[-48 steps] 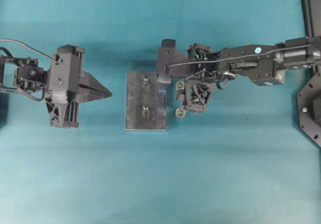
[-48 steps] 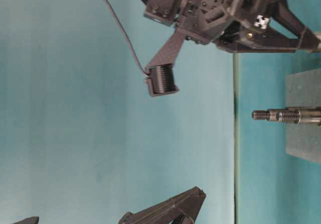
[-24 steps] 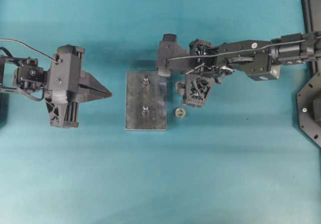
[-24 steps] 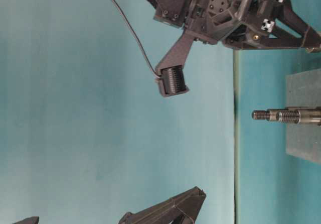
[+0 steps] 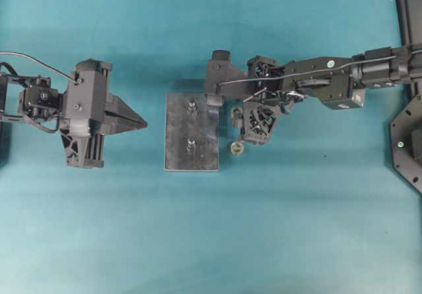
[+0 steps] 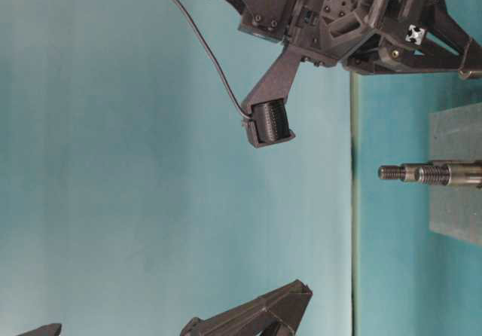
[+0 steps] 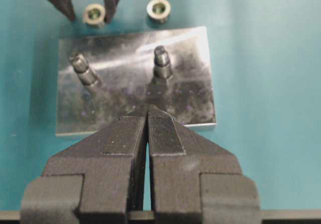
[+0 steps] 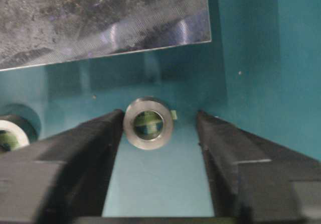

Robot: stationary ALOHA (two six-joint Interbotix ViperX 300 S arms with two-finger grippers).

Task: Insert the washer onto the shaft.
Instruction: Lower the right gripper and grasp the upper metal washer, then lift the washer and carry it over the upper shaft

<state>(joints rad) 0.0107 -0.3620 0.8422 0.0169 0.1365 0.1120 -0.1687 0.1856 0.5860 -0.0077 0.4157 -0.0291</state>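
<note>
Table: a teal surface [image 5: 277,228] runs under everything.
Right arm: stretches in from the right of the overhead view, its wrist hanging over the near edge of the plate.
Left arm: parked well to the left of the plate, pointing at it.
Plate: a grey metal plate [image 5: 191,132] lies flat at the middle of the table.
Right gripper: the right gripper [image 8: 159,128] is low over the table just beside the plate's edge, jaws part-way apart, straddling a washer; one finger [image 8: 75,148] is touching or almost touching it, the other stands clear.
Left gripper: the left gripper [image 7: 147,128] has its jaws pressed together, with nothing between them.
Shafts: two threaded shafts [image 7: 161,63] stand upright from the plate, both bare.
Washer: the washer [image 8: 148,123] lies flat on the table between the right fingers, off the plate.
Second washer: another washer [image 5: 237,148] lies near it, also just off the plate.
</note>
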